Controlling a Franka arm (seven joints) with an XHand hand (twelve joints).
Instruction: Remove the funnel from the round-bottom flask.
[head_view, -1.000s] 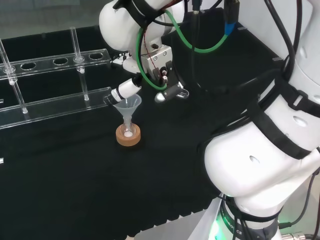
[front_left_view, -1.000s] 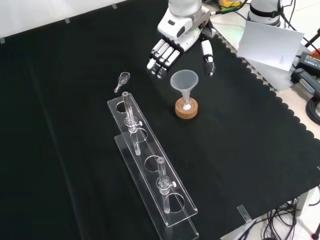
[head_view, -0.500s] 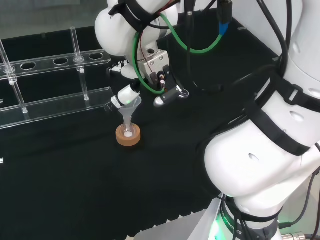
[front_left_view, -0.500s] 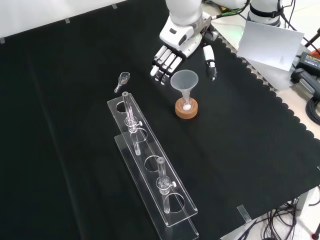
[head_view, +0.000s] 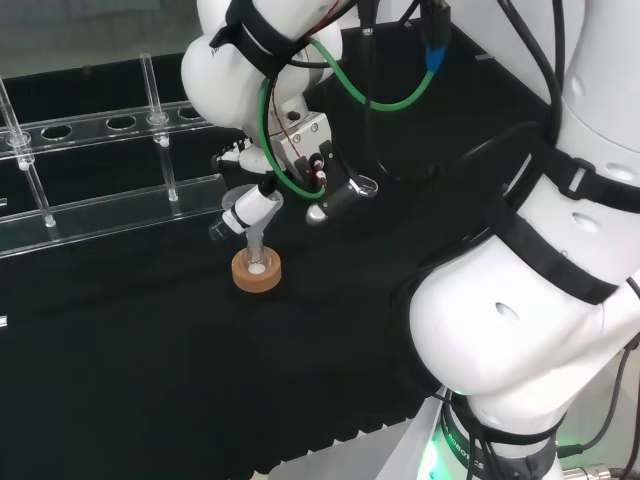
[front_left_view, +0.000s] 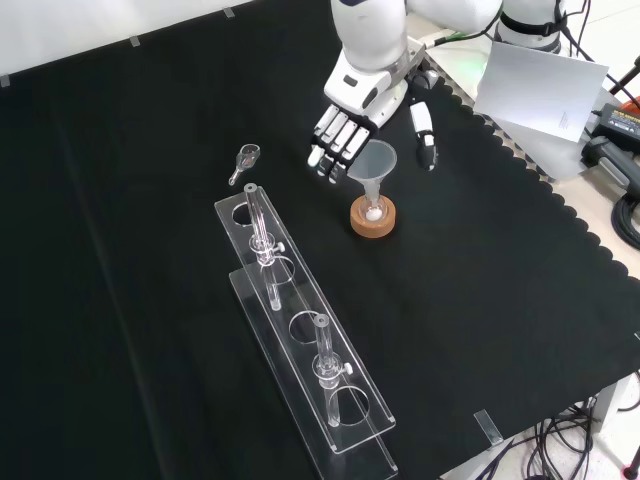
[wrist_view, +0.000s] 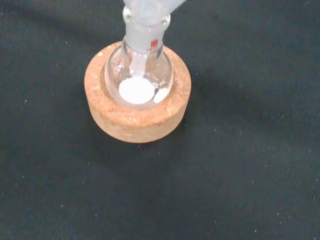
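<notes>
The hand (front_left_view: 362, 104) hangs over the bench (front_left_view: 480, 300) with its fingers (front_left_view: 333, 135) fairly straight and spread, pointing down, and the thumb (front_left_view: 424, 130) held apart from them — open, with nothing in its hold. The funnel (front_left_view: 372, 166) stands in the gap between fingers and thumb: in the front view its clear cone lies just beside the fingertips, with the thumb near its other side. Whether any finger already touches the rim cannot be told; in the head view a finger lies across the cone.

Straight below the hand, the funnel's stem runs down into the neck of the round-bottom flask (wrist_view: 140, 75), which sits upright in a cork ring (wrist_view: 137, 110) on the black cloth. The wrist view looks down on the flask's bulb, with a white patch at its bottom.

Farther out from the fingers, away from the thumb, a small glass piece (front_left_view: 243, 160) lies on the cloth, and beyond it a clear rack (front_left_view: 300, 340) holds two tubes.

The step in hand appears to be the approach to the grasp — the funnel is not yet taken. The next move calls for fingers and thumb to close on the cone, then a lift straight up along the neck, so the stem clears without tipping the flask off its ring.
</notes>
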